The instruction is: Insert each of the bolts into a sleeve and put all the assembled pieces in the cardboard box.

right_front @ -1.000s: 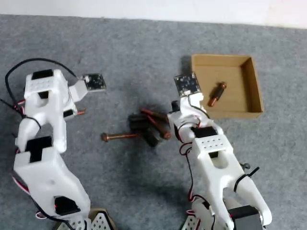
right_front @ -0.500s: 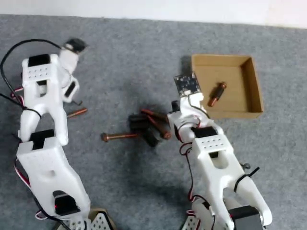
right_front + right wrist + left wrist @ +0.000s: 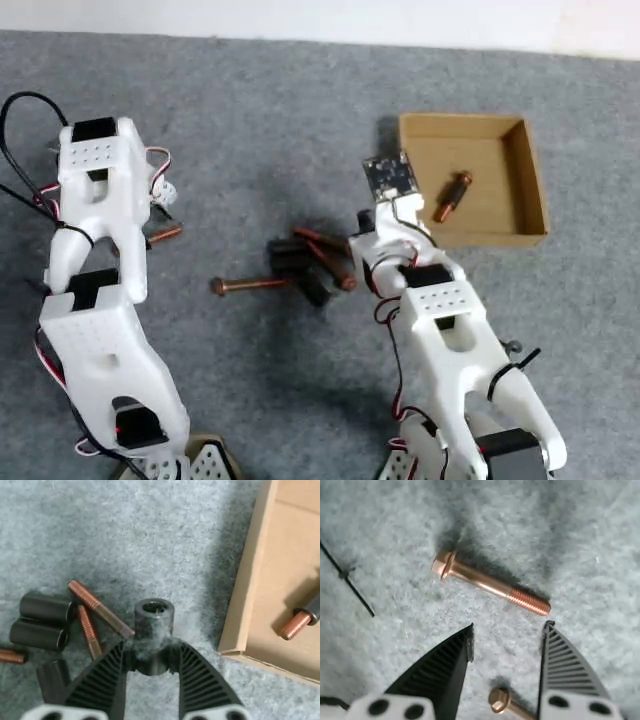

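- The right gripper [image 3: 151, 652] is clamped on a black cylindrical metal sleeve [image 3: 154, 625] just beside the shallow brown cardboard box [image 3: 248, 580]. Its open bore is exposed, probably to receive a bolt.
- The left gripper [image 3: 507, 630] hangs with jaws apart over a copper-coloured flanged bolt [image 3: 490, 582], well apart from the box, seemingly lined up for a pick.
- One assembled bolt-and-sleeve piece [image 3: 452, 195] lies in the box.
- The heap of loose sleeves and bolts [image 3: 310, 265] near the box overlaps, so its count is unclear.
- A second bolt head [image 3: 499, 700] is cut off at the frame edge.
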`<state>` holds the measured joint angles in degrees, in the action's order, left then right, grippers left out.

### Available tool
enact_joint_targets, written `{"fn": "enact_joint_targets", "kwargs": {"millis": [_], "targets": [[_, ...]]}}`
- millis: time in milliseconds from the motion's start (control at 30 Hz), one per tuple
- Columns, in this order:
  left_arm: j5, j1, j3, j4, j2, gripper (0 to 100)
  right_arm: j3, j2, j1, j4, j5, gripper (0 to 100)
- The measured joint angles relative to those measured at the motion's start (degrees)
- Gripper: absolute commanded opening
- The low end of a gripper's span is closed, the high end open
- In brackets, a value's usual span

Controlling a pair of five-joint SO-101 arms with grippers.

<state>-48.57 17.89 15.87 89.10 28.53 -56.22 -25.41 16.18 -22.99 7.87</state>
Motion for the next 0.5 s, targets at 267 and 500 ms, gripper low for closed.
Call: {"fn": "enact_joint_targets", "kwargs": {"millis": [267,500], "targets": [[-12.31,0.18,-0.7,-3.16,0.0,21,0.0,0.0,0.0,0.0,0.0,0.5],[-16.7,3.87,-6.51,-10.99,0.0,21,0.0,0.0,0.0,0.0,0.0,0.5]]}}
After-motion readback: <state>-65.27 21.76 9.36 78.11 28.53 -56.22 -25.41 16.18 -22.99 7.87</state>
